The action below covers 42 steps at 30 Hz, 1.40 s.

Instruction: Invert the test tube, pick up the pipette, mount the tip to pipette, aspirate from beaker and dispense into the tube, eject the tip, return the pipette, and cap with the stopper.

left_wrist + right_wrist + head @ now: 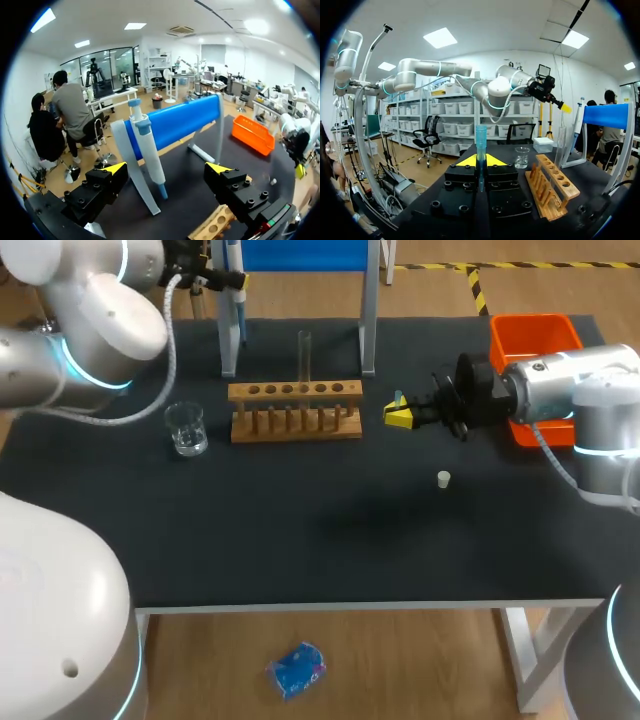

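At a black lab table (330, 540), two robot arms stand early in a liquid-transfer routine: the left arm (90, 340) comes in at the far left corner and the right arm (570, 390) from the right side. One blue pipette stand (185, 120) rises at the back edge, with one wooden rack (295, 418) in front of it and one orange bin (535, 335) at the right rear. One clear beaker (186, 428) sits just left of the rack. The single pipette (147, 145) hangs on the stand, not yet lifted. The left gripper (166, 169) faces it with its fingers spread wide, the pipette ahead of the gap and touched by neither. One test tube (304, 355) stands upright in the rack, apparently mouth up, so the inverting step looks done. The right gripper (480, 160) hovers just right of the rack, its jaws closed on the one blue tip (480, 140), which stands up between them, ready for mounting. One small white stopper (444, 478) lies alone on the table, nearer the front than the right gripper. By these views, picking up the pipette is the step in hand. Mounting the tip, aspirating, dispensing, ejecting, returning the pipette and capping all remain.
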### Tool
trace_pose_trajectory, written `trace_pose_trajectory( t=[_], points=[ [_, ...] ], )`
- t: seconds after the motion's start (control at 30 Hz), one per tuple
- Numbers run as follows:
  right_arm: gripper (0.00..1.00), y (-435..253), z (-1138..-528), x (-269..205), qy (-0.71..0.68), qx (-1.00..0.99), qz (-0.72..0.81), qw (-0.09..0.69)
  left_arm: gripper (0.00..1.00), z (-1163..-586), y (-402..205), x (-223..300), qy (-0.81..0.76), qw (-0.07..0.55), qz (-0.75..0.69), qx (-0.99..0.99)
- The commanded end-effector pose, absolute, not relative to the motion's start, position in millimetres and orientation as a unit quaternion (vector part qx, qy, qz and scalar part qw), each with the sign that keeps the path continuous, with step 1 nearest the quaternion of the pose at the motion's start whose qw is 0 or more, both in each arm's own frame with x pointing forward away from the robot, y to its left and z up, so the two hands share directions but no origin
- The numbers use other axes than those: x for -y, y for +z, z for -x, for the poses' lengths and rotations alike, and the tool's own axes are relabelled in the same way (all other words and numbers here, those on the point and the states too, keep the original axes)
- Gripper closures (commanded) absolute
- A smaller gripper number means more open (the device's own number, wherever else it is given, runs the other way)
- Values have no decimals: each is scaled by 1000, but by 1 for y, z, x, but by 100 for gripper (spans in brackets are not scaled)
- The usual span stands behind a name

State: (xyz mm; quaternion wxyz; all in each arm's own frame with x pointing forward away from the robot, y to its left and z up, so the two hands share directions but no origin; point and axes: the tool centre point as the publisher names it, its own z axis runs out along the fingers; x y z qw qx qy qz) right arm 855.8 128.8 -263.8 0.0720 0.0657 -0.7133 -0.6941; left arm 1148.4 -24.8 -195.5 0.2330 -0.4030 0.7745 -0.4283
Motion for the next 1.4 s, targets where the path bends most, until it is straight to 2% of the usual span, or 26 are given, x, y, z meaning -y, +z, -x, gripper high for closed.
trace_pose_trajectory(
  t=[0.03,0.63,1.4],
  points=[
    [100,-263,-855,-128,-693,714,-66,72,0,-1165,-198,42,-406,260,423,-767],
    [100,-263,-855,-128,-693,714,-66,72,0,-1168,-193,47,-374,356,514,-686],
    [100,-263,-855,-128,-693,714,-66,72,0,-1196,-202,39,-377,364,539,-660]
  ],
)
